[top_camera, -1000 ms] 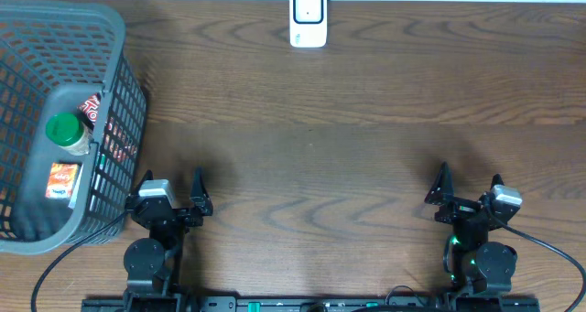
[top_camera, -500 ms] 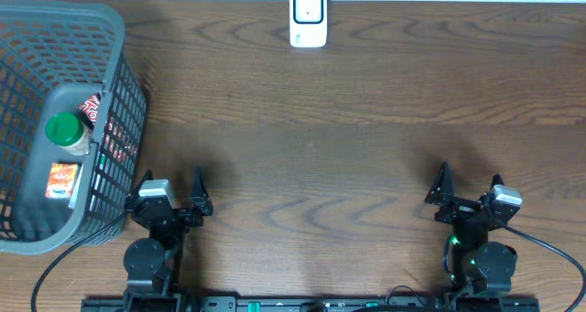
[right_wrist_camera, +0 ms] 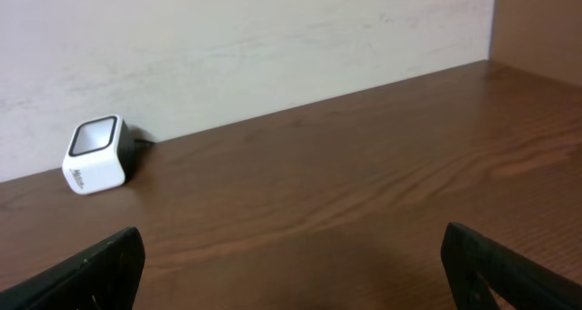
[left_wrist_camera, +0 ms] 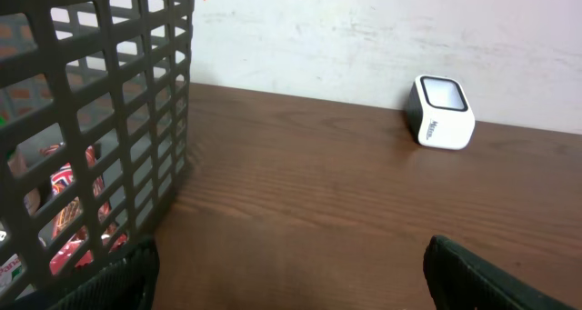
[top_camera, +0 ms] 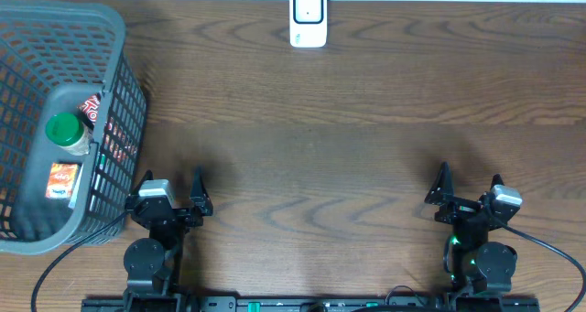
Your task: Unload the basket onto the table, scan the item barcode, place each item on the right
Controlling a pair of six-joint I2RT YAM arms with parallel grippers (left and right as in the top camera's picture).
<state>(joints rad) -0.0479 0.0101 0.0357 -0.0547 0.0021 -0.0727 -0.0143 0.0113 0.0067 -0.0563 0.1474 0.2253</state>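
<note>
My left jaws and right jaws wide open, holding nothing, white scanner (top_camera: 309, 17) at the counter (top_camera: 311, 166) far edge, basket (top_camera: 64, 12) at my left

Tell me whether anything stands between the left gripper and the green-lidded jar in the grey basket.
Yes. The side wall of the grey plastic mesh basket stands between the open left gripper and the green-lidded jar; the top is open.

The scanner (top_camera: 309, 17) sits at the table's (top_camera: 366, 120) far edge, midway across. The basket (top_camera: 124, 51) stands left, holding a jar (top_camera: 64, 129) and, nearer, a packet (top_camera: 62, 181) — left gripper (top_camera: 172, 179) just beside it, right gripper (top_camera: 469, 177) well apart
</note>
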